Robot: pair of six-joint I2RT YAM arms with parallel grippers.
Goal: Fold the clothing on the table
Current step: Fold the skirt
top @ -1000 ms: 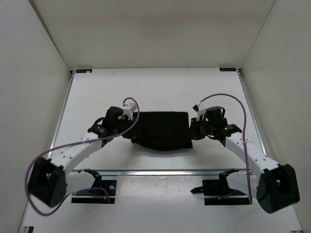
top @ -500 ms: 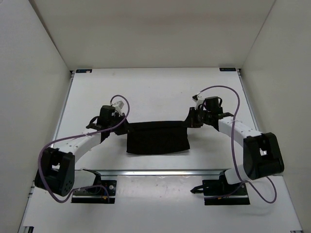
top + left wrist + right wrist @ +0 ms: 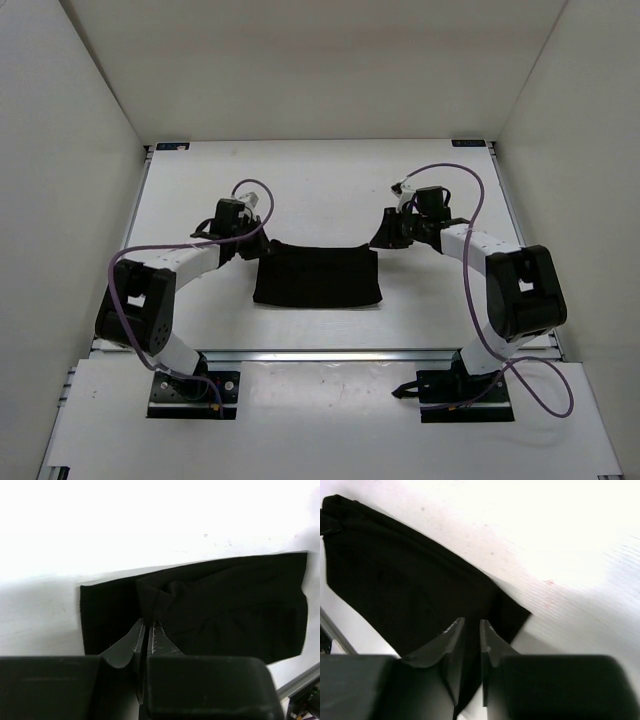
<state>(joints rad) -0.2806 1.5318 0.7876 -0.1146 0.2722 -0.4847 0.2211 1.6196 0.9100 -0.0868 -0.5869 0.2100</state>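
From above, the matte black clothing (image 3: 318, 280) lies as a soft, rough rectangle mid-way across the smooth white table (image 3: 320, 180), with the left gripper (image 3: 250, 247) at its far left corner and the right gripper (image 3: 383, 238) at its far right corner. A second ago its near edge was rounded and rumpled; now it runs straight. In the left wrist view the jaws are pinched on a puckered ridge of the cloth. In the right wrist view the jaws stand slightly parted over a flat corner.
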